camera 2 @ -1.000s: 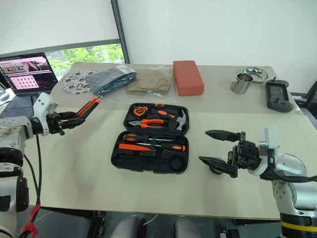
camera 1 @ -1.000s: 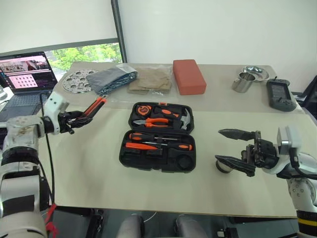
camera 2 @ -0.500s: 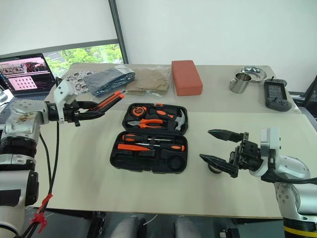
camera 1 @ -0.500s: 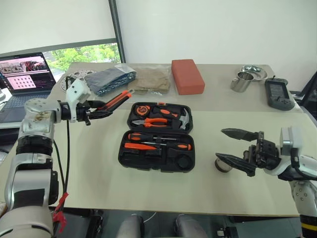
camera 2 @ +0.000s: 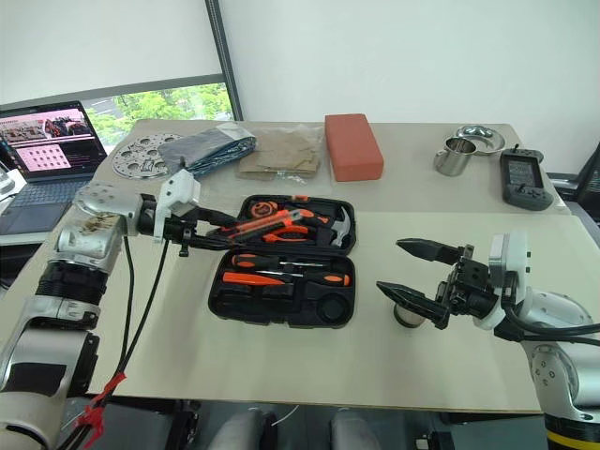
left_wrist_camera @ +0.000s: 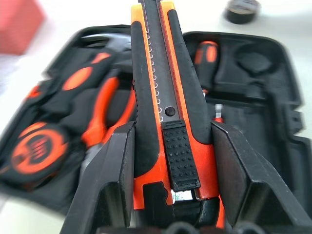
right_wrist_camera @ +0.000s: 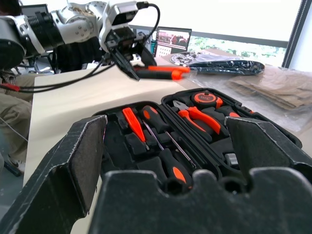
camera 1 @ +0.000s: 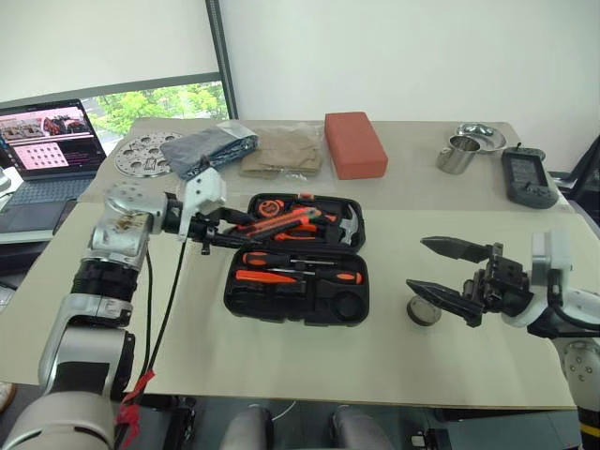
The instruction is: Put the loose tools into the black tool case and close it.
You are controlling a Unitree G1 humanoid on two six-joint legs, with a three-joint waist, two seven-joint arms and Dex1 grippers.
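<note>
The black tool case (camera 1: 281, 307) lies open at the table's middle, with screwdrivers (camera 1: 300, 277) in its near half and pliers, hammer and tape measure in its far half. My left gripper (camera 1: 221, 231) is shut on the orange-and-black utility knife (camera 1: 281, 221), held just above the case's far-left part. In the left wrist view the knife (left_wrist_camera: 165, 97) sits between both fingers (left_wrist_camera: 112, 180). A small grey tape roll (camera 1: 424, 312) rests on the table right of the case. My right gripper (camera 1: 417, 262) hangs open beside and slightly above the roll, with nothing between its fingers.
At the back stand a red-orange block (camera 1: 355, 143), a metal cup (camera 1: 459, 156) with a bowl (camera 1: 479, 134), and a black device (camera 1: 529, 178). Folded cloths (camera 1: 211, 148), a perforated metal disc (camera 1: 144, 153) and a laptop (camera 1: 47, 139) are at the back left.
My left gripper has carried the utility knife rightward from the table's left side to over the case, turning as it went. The right gripper has stayed in place, open.
</note>
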